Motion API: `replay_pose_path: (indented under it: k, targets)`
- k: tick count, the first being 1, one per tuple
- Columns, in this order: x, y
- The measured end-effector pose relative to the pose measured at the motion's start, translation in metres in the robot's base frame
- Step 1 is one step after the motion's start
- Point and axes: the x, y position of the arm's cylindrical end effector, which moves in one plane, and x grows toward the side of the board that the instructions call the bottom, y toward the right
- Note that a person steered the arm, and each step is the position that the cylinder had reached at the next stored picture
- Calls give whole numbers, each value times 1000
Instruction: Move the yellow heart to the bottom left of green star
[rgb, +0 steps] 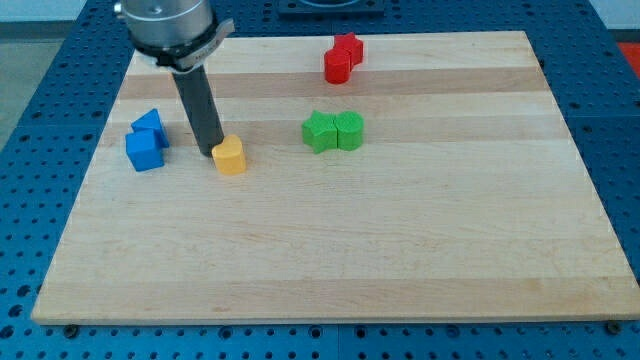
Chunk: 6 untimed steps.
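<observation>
The yellow heart lies on the wooden board, left of centre. The green star lies to its right and a little higher, touching a green round block on its right side. My tip is at the heart's left edge, touching it or nearly so. The dark rod rises from there up toward the view's top left.
Two blue blocks sit close together at the view's left, just left of the rod. Two red blocks sit together near the board's top edge, above the green pair.
</observation>
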Motion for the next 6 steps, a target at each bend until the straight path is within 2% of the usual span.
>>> replay_pose_path:
  k: [3, 4, 6]
  targets:
    - [51, 4]
    - [27, 8]
    - [16, 41]
